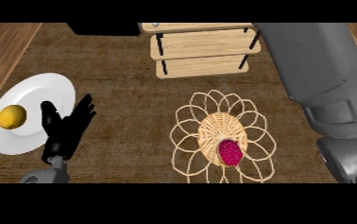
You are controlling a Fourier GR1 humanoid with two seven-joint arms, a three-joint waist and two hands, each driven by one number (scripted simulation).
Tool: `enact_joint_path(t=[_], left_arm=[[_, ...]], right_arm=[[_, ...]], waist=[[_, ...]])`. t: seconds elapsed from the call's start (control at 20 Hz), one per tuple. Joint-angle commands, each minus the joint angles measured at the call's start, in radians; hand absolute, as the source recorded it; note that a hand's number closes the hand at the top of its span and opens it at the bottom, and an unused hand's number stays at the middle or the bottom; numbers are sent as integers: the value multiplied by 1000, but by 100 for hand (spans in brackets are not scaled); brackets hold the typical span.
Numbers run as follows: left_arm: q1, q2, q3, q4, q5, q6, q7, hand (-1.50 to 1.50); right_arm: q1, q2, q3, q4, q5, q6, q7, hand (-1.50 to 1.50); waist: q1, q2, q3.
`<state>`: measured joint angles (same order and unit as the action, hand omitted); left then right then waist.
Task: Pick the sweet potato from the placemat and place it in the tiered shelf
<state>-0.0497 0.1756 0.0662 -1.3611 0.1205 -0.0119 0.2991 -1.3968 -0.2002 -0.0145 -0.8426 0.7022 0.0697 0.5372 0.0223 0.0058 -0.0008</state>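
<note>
Sweet potato [230, 152], a magenta-red oval lump, lies on the round woven wicker placemat [222, 137] with its looped petal border, sitting toward the near right part of the mat's solid woven centre. Taking that placemat as the landmark: the tiered shelf [202, 48], pale wood boards on thin black posts, stands well beyond it toward the far edge of the brown counter [125, 76], its levels stepping down toward the viewer. Far to the placemat's left rests a round white plate [42, 100] at the view's edge, carrying a yellow round fruit [12, 116], possibly a lemon, though too little of it shows to be sure. Between the plate and the placemat, closer to the plate, the robot's black left hand [64, 128] stands with its fingers straight and spread, pointing away from the viewer, holding nothing and overlapping the plate's right rim in the view. To the placemat's right, a large grey forearm [314, 72] runs from the far edge down to the lower right corner; the right hand itself cannot be seen. Nothing touches the sweet potato, and the two lower of the three shelf levels that show carry no object
</note>
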Motion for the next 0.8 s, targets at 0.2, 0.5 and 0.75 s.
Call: enact_joint_path(t=[0.2, 0.5, 0.75], left_arm=[[42, 7, 15, -24, 30, -43, -4, 0], [-15, -4, 14, -22, -7, 10, 17, 0], [1, -5, 12, 21, -17, -8, -20, 0]], right_arm=[[-27, 22, -30, 182, 38, -144, -140, 150], [-36, 17, -48, 221, 22, -131, -221, 150], [-82, -22, -36, 290, 53, -88, -241, 150]], waist=[[4, 0, 0], [-6, -3, 1], [-2, -1, 0]])
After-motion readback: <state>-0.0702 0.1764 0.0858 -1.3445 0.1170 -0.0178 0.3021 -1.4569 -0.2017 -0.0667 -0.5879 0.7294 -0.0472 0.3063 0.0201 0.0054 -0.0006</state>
